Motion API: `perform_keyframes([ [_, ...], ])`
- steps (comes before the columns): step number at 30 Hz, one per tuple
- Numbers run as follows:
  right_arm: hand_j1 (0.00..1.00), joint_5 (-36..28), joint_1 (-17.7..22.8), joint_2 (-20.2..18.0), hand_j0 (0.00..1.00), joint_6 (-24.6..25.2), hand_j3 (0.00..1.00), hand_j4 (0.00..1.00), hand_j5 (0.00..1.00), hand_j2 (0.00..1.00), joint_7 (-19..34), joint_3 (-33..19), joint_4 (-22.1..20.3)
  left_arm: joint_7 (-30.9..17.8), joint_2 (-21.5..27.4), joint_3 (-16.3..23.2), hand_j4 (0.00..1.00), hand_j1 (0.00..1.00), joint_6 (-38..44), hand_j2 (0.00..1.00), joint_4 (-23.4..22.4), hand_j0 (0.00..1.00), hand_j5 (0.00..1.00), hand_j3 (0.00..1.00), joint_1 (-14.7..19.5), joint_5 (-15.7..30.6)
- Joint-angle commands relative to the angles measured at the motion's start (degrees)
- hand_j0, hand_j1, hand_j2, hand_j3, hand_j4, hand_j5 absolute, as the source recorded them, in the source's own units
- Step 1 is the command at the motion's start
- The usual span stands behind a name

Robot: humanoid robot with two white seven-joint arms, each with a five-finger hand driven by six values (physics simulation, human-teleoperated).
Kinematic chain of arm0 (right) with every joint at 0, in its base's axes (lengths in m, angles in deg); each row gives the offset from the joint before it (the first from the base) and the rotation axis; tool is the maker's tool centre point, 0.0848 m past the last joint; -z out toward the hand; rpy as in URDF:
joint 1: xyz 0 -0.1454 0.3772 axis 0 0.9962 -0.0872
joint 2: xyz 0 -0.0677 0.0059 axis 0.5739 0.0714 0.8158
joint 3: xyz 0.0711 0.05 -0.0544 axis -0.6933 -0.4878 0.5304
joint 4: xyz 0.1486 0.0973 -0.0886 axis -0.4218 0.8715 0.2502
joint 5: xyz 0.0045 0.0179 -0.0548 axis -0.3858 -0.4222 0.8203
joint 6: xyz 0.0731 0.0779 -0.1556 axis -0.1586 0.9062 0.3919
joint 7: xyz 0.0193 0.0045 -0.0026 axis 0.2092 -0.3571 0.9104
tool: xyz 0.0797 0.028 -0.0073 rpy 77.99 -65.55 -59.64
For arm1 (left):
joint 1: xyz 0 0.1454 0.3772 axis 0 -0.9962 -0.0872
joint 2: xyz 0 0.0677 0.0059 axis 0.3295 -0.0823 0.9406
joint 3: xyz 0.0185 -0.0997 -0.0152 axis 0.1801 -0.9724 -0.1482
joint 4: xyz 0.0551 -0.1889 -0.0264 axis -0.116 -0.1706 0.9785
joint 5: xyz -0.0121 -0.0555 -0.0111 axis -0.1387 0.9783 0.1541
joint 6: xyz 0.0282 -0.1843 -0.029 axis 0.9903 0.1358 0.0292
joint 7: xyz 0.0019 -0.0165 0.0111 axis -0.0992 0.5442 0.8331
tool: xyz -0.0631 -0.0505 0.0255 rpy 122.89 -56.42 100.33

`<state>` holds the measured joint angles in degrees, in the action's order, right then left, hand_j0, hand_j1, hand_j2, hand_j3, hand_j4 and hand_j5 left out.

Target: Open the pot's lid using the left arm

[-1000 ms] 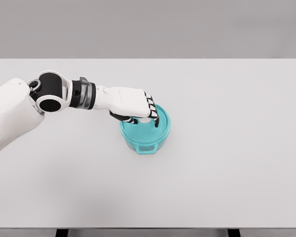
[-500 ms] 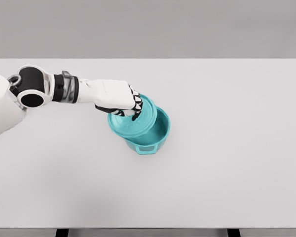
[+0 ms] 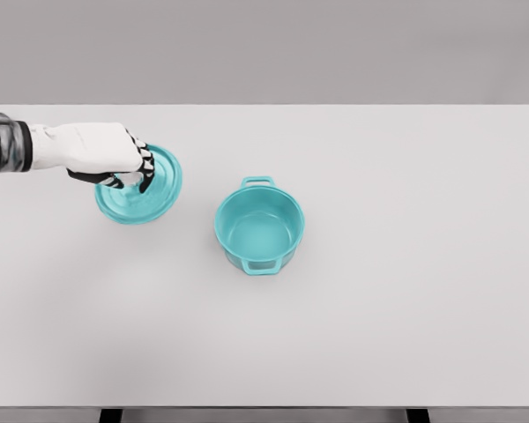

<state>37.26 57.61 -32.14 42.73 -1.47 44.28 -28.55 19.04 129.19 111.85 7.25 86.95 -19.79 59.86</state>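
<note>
A teal pot (image 3: 259, 228) stands uncovered near the middle of the white table (image 3: 406, 264), its two handles at front and back. Its teal lid (image 3: 145, 192) is well to the left of the pot, held tilted above the table. My left hand (image 3: 128, 174) comes in from the left edge and is shut on the lid's knob from above, fingers curled over it. The knob itself is mostly hidden by the fingers. No right arm shows.
The left hand has lifted the lid off the pot and carried it far to the left. The pot stays in place, now showing its inside.
</note>
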Motion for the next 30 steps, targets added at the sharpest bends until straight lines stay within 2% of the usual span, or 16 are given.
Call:
perform_keyframes([
  [1, 1.0, -0.01, 0.0, -0.01, 1.0, -0.01, 1.0, 1.0, 1.0, 1.0, 0.01, 0.01, -0.01, 0.04, 0.79, 0.06, 0.48, 0.48, 0.16, 0.48, -0.77, 0.48, 0.48, 0.48, 0.0, 0.22],
  [2, 1.0, -0.01, 0.0, -0.01, 1.0, -0.01, 1.0, 1.0, 1.0, 1.0, 0.01, 0.01, -0.01, 0.04, 0.79, 0.15, 0.55, 0.55, 0.16, 0.55, -1.12, 0.55, 0.55, 0.55, 0.0, 0.22],
  [3, 1.0, -0.01, 0.0, -0.01, 1.0, -0.01, 1.0, 1.0, 1.0, 1.0, 0.01, 0.01, -0.01, 0.04, 0.79, -0.2, 0.78, 0.78, 0.16, 0.78, -2.44, 0.78, 0.78, 0.78, -1.05, 0.3],
  [4, 1.0, -0.01, 0.0, -0.01, 1.0, -0.01, 1.0, 1.0, 1.0, 1.0, 0.01, 0.01, -0.01, 0.04, 0.7, -0.29, 0.95, 0.95, 0.16, 0.95, -2.7, 0.95, 0.95, 0.95, -1.41, 0.39],
  [6, 1.0, -0.01, 0.0, -0.01, 1.0, -0.01, 1.0, 1.0, 1.0, 1.0, 0.01, 0.01, -0.01, 0.04, 0.35, -0.03, 1.0, 1.0, 0.16, 1.0, -2.7, 1.0, 1.0, 1.0, -1.58, 0.39],
  [15, 1.0, -0.01, 0.0, -0.01, 1.0, -0.01, 1.0, 1.0, 1.0, 1.0, 0.01, 0.01, -0.01, 0.04, 0.7, 0.06, 1.0, 1.0, 0.16, 1.0, -2.88, 1.0, 1.0, 1.0, -1.76, 1.0],
  [17, 1.0, -0.01, 0.0, -0.01, 1.0, -0.01, 1.0, 1.0, 1.0, 1.0, 0.01, 0.01, -0.01, 0.04, 0.7, 0.15, 1.0, 1.0, 0.16, 1.0, -4.72, 1.0, 1.0, 1.0, -2.02, 5.14],
  [23, 1.0, -0.01, 0.0, -0.01, 1.0, -0.01, 1.0, 1.0, 1.0, 1.0, 0.01, 0.01, -0.01, 0.04, 0.79, -0.2, 1.0, 1.0, 0.16, 1.0, -7.19, 1.0, 1.0, 1.0, -2.02, 5.31],
  [28, 1.0, -0.01, 0.0, -0.01, 1.0, -0.01, 1.0, 1.0, 1.0, 1.0, 0.01, 0.01, -0.01, 0.04, 1.58, -1.52, 1.0, 1.0, 0.16, 1.0, -14.3, 1.0, 1.0, 1.0, -2.11, 5.58],
  [30, 1.0, -0.01, 0.0, -0.01, 1.0, -0.01, 1.0, 1.0, 1.0, 1.0, 0.01, 0.01, -0.01, 0.04, 1.58, -1.52, 1.0, 1.0, 0.16, 1.0, -14.48, 1.0, 1.0, 1.0, -2.02, 5.58],
])
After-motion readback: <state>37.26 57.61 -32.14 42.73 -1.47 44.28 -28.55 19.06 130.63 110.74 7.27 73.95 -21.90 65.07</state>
